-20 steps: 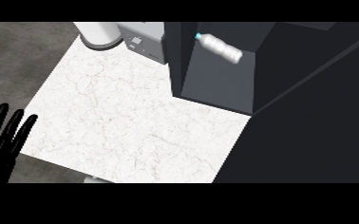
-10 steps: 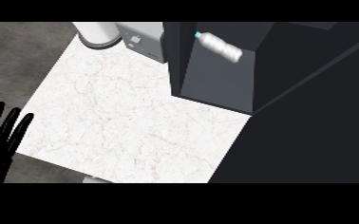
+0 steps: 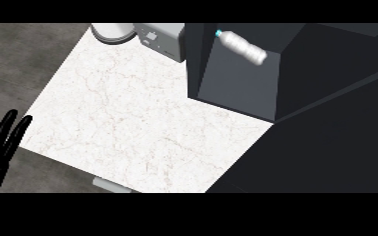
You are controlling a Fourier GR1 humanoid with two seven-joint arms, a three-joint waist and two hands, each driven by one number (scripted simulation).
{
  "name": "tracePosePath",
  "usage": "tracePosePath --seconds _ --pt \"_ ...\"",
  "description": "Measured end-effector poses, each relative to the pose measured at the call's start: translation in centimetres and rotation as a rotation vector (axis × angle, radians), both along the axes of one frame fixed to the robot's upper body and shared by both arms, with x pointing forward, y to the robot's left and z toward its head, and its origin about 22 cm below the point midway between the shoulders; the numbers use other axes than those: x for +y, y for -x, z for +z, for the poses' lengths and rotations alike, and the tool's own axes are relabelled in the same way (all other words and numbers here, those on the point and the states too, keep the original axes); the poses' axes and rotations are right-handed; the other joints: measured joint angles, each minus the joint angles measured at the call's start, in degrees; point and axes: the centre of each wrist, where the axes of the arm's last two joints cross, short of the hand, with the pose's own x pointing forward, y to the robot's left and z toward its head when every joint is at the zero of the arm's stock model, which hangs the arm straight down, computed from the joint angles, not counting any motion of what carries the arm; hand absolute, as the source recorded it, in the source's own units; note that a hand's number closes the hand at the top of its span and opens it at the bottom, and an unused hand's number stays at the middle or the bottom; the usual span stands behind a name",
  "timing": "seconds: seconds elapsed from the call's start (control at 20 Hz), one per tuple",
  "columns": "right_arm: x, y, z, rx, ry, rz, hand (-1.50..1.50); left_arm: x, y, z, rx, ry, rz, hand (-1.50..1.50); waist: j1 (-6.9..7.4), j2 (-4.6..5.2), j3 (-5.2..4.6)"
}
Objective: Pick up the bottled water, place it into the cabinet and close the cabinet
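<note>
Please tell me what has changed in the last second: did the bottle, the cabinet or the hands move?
The bottled water did not move: it still lies tilted on the dark cabinet. No hand took hold of it or let it go. The left hand remains open at the view's left edge, fingers up. The right hand is not visible. The cabinet's door has swung a little further over the white counter.

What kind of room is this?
Probably a kitchen. There's a white marble counter, a dark cabinet with a water bottle lying in it, and a grey appliance at the back.
</note>
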Motion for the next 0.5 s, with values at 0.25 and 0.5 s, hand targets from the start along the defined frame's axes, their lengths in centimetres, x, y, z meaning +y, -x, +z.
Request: tracePosePath --seconds 0.25,0.5 --pt "0.2 -0.6 -0.1 0.014 -0.024 -0.029 1.50 0.2 -0.2 0.2 -0.006 -0.002 -0.007 -1.50 -0.18 0.17 0.08" --pt "0.5 -2.1 0.3 -0.020 0.036 -0.066 1.50 0.4 -0.3 0.1 0.002 -0.006 -0.011 -1.50 -0.18 -0.29 0.07"
